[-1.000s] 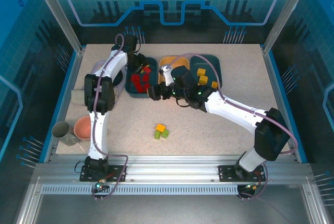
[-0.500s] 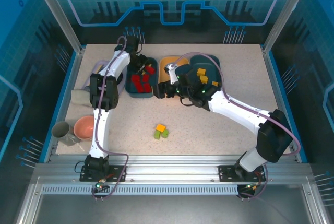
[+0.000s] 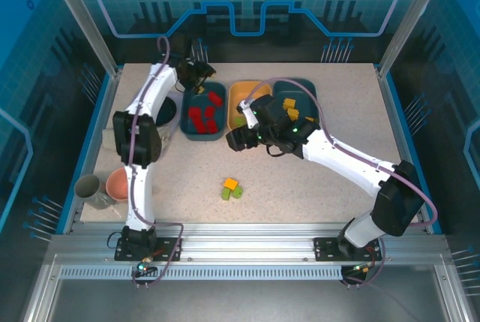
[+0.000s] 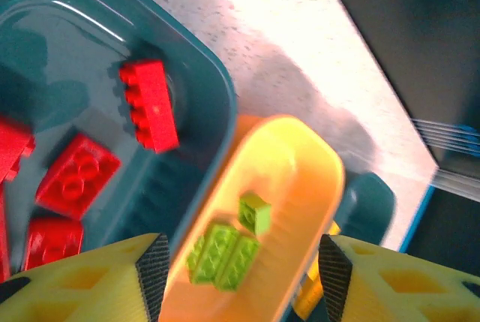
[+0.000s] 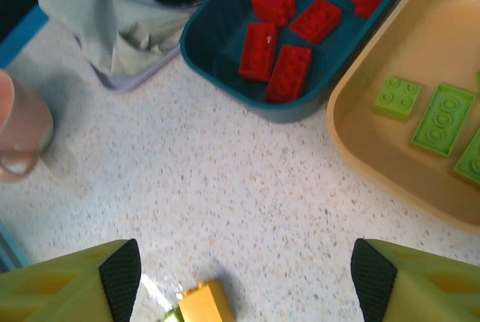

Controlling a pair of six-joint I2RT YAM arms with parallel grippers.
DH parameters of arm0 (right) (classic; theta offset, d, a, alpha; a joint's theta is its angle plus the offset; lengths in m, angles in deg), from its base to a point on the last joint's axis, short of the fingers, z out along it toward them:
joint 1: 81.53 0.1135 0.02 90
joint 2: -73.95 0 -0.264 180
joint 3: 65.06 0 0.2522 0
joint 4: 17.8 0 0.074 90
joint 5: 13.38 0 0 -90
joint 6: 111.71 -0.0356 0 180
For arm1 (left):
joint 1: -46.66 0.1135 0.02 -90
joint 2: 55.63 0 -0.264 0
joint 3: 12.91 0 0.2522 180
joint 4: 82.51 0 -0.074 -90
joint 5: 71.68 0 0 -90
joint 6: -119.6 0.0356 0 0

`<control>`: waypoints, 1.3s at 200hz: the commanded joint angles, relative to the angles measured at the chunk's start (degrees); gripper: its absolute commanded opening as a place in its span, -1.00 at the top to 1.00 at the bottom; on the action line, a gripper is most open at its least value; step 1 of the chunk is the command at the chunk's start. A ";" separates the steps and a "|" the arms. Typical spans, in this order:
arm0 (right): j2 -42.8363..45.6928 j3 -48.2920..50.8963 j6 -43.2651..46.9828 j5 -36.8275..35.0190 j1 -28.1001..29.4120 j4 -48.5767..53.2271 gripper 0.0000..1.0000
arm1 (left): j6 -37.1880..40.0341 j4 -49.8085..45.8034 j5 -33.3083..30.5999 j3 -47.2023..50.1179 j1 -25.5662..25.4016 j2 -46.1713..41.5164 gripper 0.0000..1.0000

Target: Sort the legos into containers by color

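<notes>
**Nearest:** Three loose legos (image 3: 231, 189) lie touching in the lower centre of the overhead frame, one yellow-orange brick (image 5: 201, 301) and two light green. The right gripper (image 5: 244, 269) hangs above the table, between this cluster and the trays. Its jaws are spread and hold nothing.

**Middle:** The left teal tray (image 5: 217, 37) holds the red bricks (image 5: 279, 67). The orange tray (image 5: 390, 164) holds green bricks (image 5: 442, 119). The right teal tray (image 3: 304, 89) holds yellow-orange ones.

**Farthest:** The left gripper (image 4: 238, 266) sits over the far end of the red tray, jaws apart and empty.

**Judgement:** Sorting is nearly complete, and the step in hand is the pickup of the last cluster. The next move requires the right gripper to descend on one brick only. Because the bricks touch, the neighbours may be dragged along.
</notes>
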 commanded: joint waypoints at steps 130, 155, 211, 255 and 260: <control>-31.05 -18.69 -9.25 -5.21 13.51 24.51 -0.68 | -9.91 -13.56 -5.28 67.81 -5.43 -83.94 -0.43; -33.19 -19.27 -9.36 -4.87 13.51 24.19 -0.59 | -11.66 -15.61 -4.45 69.66 -5.43 -88.13 -0.43; -34.02 -17.16 -10.43 -6.32 11.74 24.80 -0.30 | -9.62 -12.34 -3.80 66.96 -5.43 -84.44 -0.43; -32.83 -15.18 -10.45 -6.57 9.99 24.24 -0.07 | -9.67 -10.47 -2.90 67.73 -5.44 -83.42 -0.42; -32.75 -14.97 -10.51 -6.57 9.74 24.15 -0.04 | -9.65 -10.28 -2.74 67.84 -5.40 -83.33 -0.42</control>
